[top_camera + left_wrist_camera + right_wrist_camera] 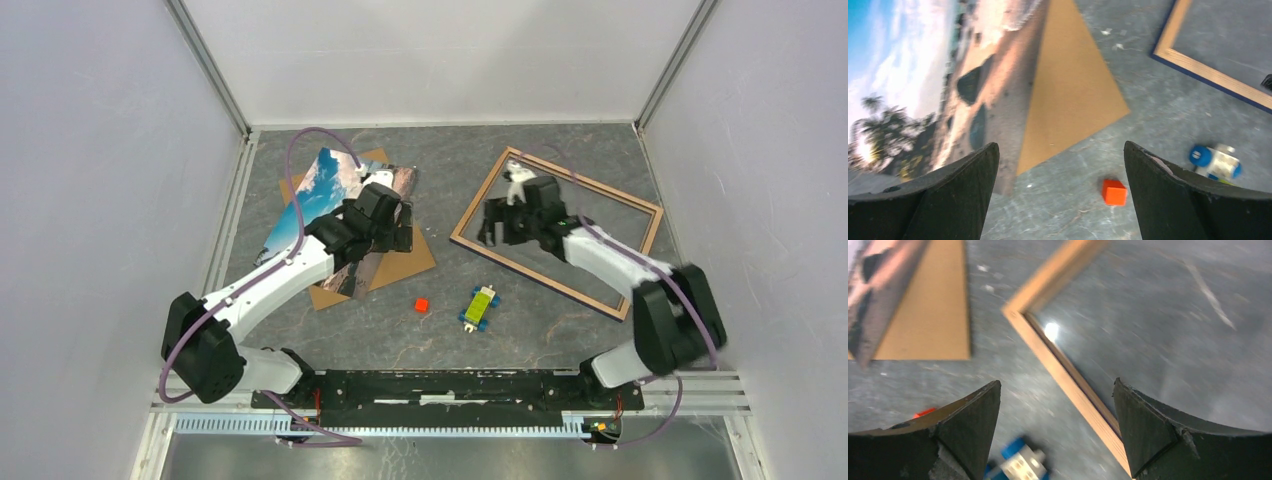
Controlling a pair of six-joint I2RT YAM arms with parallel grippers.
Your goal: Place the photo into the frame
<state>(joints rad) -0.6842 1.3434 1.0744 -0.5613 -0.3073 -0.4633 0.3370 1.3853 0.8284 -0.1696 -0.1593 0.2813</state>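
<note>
Left jaws and right jaws gape empty; best pinch photo's (pixel 320 186) overhanging edge, carry flat toward frame (pixel 590 183) near surface's right edge.

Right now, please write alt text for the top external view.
Over a grey table, the left gripper hangs above a glossy seaside photo overlapping a brown backing board; the right gripper hangs above a light wooden rectangular frame. An orange cube and a green and blue toy lie between them.

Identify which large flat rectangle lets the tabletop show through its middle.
The frame, on the right: grey table shows inside its wooden border. The photo and backing board, left, are opaque sheets.
</note>
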